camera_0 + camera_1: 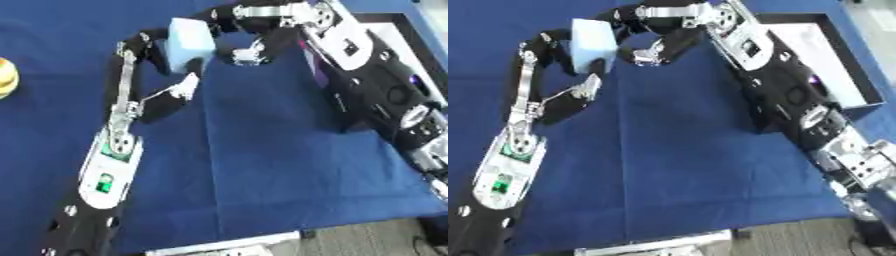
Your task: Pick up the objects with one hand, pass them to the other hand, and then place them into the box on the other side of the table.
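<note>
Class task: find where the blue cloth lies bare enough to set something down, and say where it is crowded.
Bare cloth lies between the left arm and the right arm, down to the near table edge. A second patch lies left of the left arm, below the yellow object. It is crowded at the far middle, where the left hand and right hand meet at the light blue block. The box is beside the right arm.

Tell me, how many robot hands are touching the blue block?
2. The left hand grips the light blue block from its left side, and the right hand reaches onto it from the right, above the blue cloth. Their exact finger contact is partly hidden.
</note>
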`<state>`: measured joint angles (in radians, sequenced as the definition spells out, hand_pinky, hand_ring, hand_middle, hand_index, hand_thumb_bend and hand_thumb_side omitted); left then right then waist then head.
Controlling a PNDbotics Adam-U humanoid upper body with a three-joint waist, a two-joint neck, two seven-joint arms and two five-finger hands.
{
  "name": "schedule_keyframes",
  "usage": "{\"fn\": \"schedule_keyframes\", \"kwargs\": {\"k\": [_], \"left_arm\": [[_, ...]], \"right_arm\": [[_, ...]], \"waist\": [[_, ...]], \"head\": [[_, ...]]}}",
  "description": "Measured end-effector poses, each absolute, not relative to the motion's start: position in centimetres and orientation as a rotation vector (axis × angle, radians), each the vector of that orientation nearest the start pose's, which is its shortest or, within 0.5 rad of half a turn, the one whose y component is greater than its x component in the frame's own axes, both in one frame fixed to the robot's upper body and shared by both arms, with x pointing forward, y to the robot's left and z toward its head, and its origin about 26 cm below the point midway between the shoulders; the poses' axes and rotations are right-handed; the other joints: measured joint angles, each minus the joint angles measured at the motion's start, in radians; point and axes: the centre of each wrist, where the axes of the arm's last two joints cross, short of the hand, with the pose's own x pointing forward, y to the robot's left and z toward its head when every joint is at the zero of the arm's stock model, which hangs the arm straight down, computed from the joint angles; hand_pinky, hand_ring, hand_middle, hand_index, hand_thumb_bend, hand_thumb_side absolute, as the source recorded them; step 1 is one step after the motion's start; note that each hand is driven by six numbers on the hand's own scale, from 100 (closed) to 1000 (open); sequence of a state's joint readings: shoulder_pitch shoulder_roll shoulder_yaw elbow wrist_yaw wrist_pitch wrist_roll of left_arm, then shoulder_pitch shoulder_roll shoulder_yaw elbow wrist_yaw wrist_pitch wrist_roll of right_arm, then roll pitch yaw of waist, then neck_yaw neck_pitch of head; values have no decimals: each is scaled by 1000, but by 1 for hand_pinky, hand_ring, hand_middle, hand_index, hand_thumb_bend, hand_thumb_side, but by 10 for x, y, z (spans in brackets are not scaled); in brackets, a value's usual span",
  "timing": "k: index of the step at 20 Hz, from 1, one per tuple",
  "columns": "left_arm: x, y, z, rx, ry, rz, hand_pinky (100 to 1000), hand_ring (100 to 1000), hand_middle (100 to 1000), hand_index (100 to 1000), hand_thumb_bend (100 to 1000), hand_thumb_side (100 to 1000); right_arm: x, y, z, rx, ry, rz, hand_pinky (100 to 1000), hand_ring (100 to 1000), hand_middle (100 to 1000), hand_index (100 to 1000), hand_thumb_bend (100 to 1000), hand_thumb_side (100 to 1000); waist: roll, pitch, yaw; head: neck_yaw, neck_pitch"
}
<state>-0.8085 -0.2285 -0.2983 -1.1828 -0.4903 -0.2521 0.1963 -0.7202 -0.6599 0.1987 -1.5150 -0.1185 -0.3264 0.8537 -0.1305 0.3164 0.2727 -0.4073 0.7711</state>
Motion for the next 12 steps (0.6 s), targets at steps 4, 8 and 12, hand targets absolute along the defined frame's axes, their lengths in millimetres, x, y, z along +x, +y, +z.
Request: {"fn": "schedule_keyframes", "kwargs": {"k": [4,8,12], "left_arm": [[383,-14,149,-50,-2337,-669,608,348,267,468,133,192],[384,-13,147,-17,-2334,-682,608,346,266,468,136,189],[384,-13,146,-5,-2336,-682,607,346,266,468,141,182]], "right_arm": [[395,-286,255,121,-1859,1708,917,1000,1000,1000,100,530],[392,-280,257,140,-1863,1729,922,1000,1000,1000,100,512],[390,-277,258,147,-1859,1742,923,1000,1000,1000,100,565]], "waist": [[0,0,0],[0,0,-1],[0,0,-1]], "head": [[0,0],[-1,0],[-1,0]]}}
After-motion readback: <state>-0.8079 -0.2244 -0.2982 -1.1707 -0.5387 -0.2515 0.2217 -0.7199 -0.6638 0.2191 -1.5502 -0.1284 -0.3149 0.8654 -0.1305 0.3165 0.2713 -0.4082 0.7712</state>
